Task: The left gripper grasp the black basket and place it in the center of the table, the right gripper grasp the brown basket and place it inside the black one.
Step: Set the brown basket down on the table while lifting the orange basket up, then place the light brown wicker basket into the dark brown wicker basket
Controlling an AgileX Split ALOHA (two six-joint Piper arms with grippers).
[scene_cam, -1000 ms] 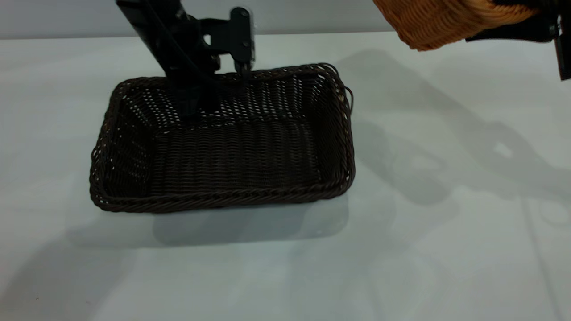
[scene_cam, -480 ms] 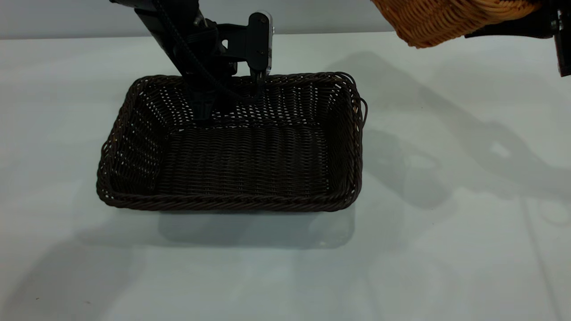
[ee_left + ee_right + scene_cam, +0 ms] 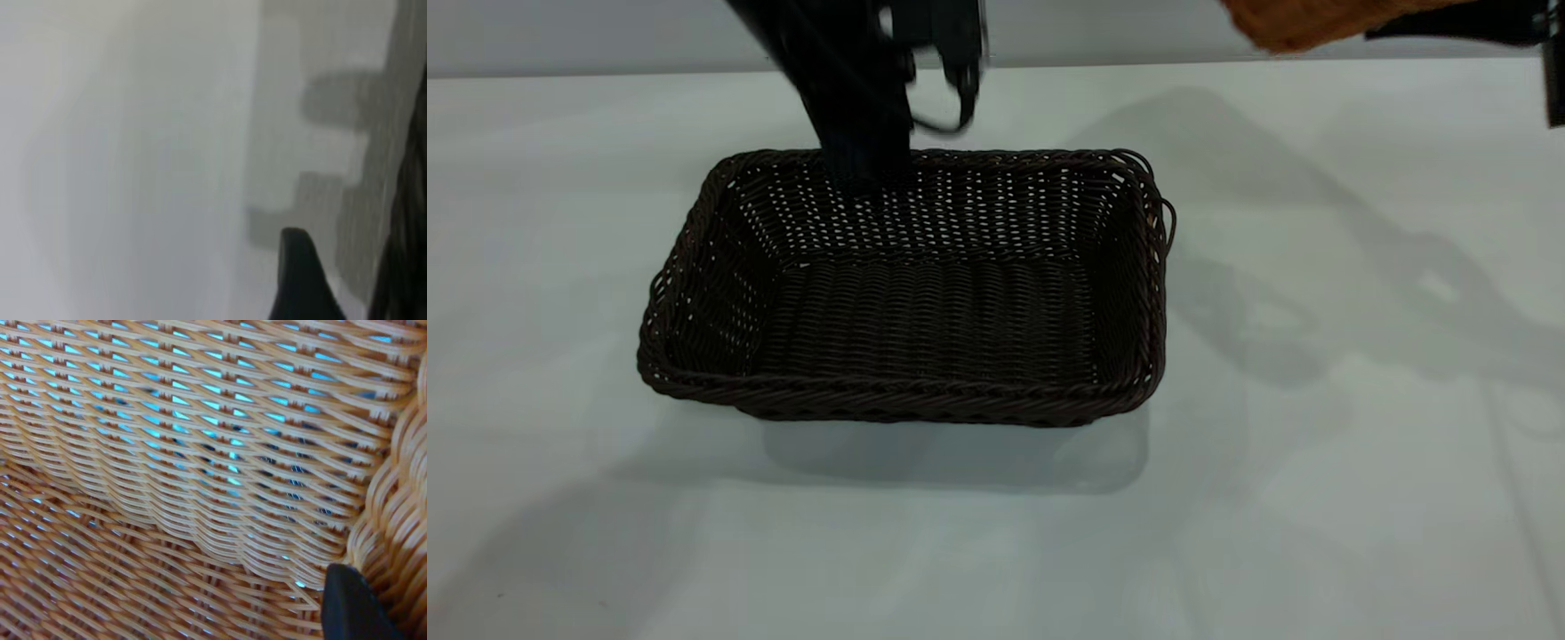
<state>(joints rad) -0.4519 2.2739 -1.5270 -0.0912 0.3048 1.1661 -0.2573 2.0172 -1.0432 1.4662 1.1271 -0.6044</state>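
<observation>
The black basket (image 3: 907, 293) sits flat and open side up on the table (image 3: 1316, 498), about mid-table and a little left of centre, nothing inside it. The left gripper (image 3: 925, 80) hangs blurred just above the basket's far rim, clear of the weave and holding nothing; how wide its fingers stand I cannot tell. In the left wrist view only one dark fingertip (image 3: 300, 280) shows over bare tabletop (image 3: 133, 167). At the far right, lifted well off the table, a corner of the brown basket (image 3: 1303, 22) shows beside the right gripper (image 3: 1463, 22), well apart from the black one. The right wrist view is filled by the brown basket's wall and braided rim (image 3: 200, 467), with one dark fingertip (image 3: 350, 607) pressed against the weave, so that gripper is clamped on the brown basket
</observation>
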